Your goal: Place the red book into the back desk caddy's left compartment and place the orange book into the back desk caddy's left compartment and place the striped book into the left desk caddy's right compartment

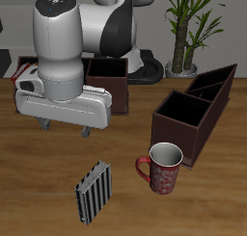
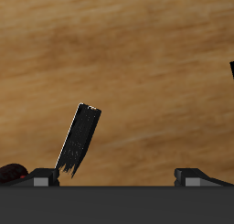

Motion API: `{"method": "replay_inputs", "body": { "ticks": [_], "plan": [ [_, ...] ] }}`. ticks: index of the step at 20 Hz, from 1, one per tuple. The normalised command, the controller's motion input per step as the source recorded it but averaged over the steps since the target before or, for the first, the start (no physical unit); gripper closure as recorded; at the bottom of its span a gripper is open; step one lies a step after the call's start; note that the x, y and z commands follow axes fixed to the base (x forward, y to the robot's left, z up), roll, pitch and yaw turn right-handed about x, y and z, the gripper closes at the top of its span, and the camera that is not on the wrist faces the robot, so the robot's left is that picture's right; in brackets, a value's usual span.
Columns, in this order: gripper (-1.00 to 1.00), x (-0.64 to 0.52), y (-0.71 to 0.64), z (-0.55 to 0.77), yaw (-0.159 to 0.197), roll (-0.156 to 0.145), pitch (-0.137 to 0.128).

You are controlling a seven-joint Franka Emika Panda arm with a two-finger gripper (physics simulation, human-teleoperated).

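Item: striped book [image 1: 94, 191], upright on table near front edge beside mug [image 1: 161, 167], not yet stowed; gripper [image 1: 68, 127] hovering above, 2 fingers spread and empty, apparently positioned for pickup toward left desk caddy [image 1: 196, 110].

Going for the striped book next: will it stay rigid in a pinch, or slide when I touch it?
The striped book looks thin and stands upright on the bare wooden table, so it will probably slide if nudged. Its straight edges suggest a stiff cover. The red mug beside it could be bumped.
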Motion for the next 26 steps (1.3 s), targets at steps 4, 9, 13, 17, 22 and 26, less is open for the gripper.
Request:
{"method": "replay_inputs", "body": {
  "ticks": [4, 9, 13, 17, 22, 26],
  "plan": [
    [-1.0, 0.2, 0.29, -0.12, -0.047, 0.028, -0.061],
    [-1.0, 0.2, 0.24, -0.2, 0.023, 0.017, 0.01],
    [-1.0, 0.18, 0.08, -0.28, -0.041, -0.013, 0.008],
    [-1.0, 0.03, -0.03, -0.2, -0.086, -0.013, -0.077],
    [-1.0, -0.04, 0.03, -0.28, 0.011, -0.025, -0.027],
    [-1.0, -0.05, 0.03, -0.22, -0.023, -0.009, -0.038]
  ]
}}
